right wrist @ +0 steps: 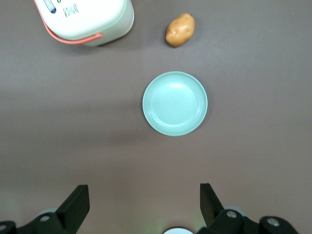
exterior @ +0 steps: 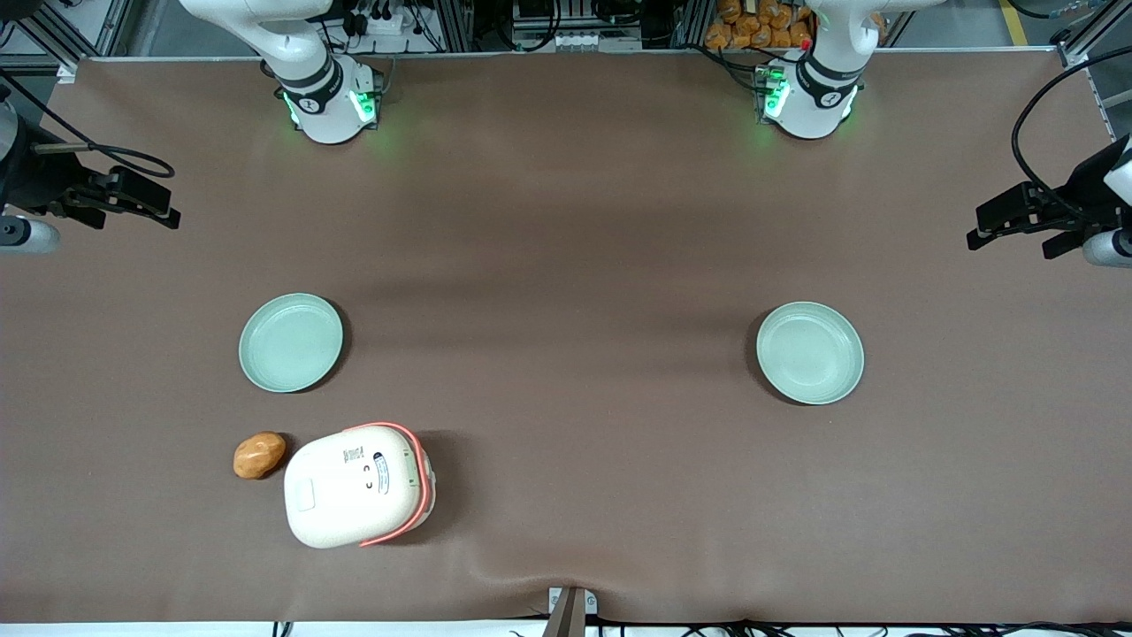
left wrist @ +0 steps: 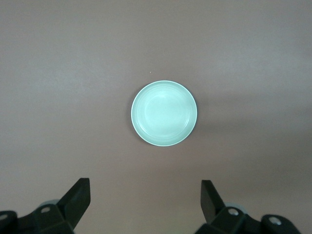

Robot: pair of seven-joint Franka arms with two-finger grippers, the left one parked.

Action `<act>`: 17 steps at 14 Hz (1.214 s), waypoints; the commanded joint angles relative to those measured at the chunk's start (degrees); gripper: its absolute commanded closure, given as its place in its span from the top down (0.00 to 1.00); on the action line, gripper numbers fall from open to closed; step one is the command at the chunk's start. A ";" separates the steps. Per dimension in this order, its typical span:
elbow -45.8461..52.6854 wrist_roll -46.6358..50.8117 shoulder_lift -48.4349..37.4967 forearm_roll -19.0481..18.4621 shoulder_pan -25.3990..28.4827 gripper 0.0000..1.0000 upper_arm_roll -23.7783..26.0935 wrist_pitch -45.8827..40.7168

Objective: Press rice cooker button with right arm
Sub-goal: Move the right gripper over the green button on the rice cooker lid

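The rice cooker (exterior: 354, 485) stands near the table's front edge at the working arm's end, cream-white with a coral-pink handle band. The button (exterior: 305, 494) is a pale rounded rectangle on its lid. Part of the cooker (right wrist: 87, 19) shows in the right wrist view, but the button is out of that view. My right gripper (exterior: 164, 205) hangs open and empty high over the table's working-arm end, farther from the front camera than the cooker and well apart from it. In the right wrist view the gripper (right wrist: 144, 195) has its fingers spread wide over bare table.
A brown potato (exterior: 259, 455) lies beside the cooker and also shows in the right wrist view (right wrist: 180, 29). A pale green plate (exterior: 290, 342) sits farther from the front camera than the cooker, below my gripper (right wrist: 175, 103). A second plate (exterior: 809, 352) lies toward the parked arm's end.
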 commanded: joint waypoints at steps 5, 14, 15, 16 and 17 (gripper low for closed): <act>4.36 -2.49 6.58 -0.66 3.04 0.95 0.35 13.00; 5.60 -4.52 21.35 -0.40 5.07 0.00 0.35 37.42; 5.69 -4.61 22.76 -0.40 5.24 0.00 0.35 39.97; 5.69 -5.31 24.08 -0.40 5.24 0.00 0.35 43.04; 5.69 -7.32 25.31 -0.48 5.42 0.00 0.35 45.68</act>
